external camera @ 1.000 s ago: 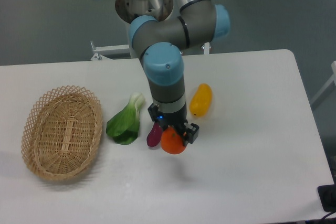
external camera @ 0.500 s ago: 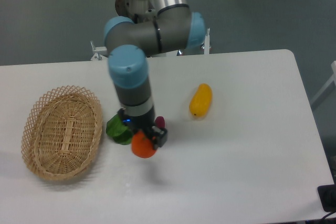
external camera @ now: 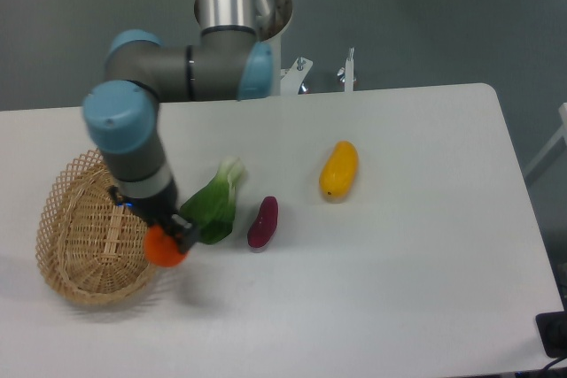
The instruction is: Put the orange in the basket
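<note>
Orange-red, the orange [external camera: 163, 248] sits pinched in the gripper [external camera: 166, 243] over the right rim of the wicker basket [external camera: 66, 245], left of the greens [external camera: 213, 204].

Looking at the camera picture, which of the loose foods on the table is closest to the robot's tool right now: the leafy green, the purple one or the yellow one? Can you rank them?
From the tool, which holds the orange at the basket edge:
1. Leafy green vegetable, just to its right in the picture.
2. Purple vegetable, further right, mid-table.
3. Yellow fruit, farthest, right and toward the back.
</note>
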Motion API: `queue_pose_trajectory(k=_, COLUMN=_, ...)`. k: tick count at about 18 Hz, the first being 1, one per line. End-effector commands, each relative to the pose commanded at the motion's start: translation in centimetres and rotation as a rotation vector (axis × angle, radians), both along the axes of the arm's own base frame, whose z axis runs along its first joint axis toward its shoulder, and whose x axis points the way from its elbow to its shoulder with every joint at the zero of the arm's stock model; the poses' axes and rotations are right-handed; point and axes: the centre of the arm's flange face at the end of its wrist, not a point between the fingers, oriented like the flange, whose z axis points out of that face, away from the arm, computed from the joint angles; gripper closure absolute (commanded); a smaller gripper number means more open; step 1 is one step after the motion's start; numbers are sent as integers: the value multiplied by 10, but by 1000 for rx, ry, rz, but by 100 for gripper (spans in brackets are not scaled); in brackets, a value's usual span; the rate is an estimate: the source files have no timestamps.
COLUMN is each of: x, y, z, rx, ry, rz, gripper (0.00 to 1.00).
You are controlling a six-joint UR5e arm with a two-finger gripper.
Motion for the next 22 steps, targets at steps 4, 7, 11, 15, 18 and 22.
queue_pose_trajectory(k=4, x=30, y=-4, z=-23, rx=-25, ry=-9, rz=-23, gripper=32)
queue_pose_trajectory(k=7, x=38, y=-1, z=-37, rx=-41, ry=-14, rz=-34, gripper=29)
queue_pose_trajectory(k=11, x=46, y=-3, z=-53, rx=-70, ry=-22, rz=-44, gripper=19)
queue_pose_trajectory(k=15, x=56, y=-5, z=-43, rx=-54, ry=-29, rz=-61, gripper=0)
queue_pose_trajectory(k=18, x=54, y=-8, z=-33, rx=-42, ry=-19, rz=-54, gripper=0)
queue_pose_trajectory(k=22, x=14, y=-15, z=-11, rx=-8, ry=-3, rz=6, gripper=0)
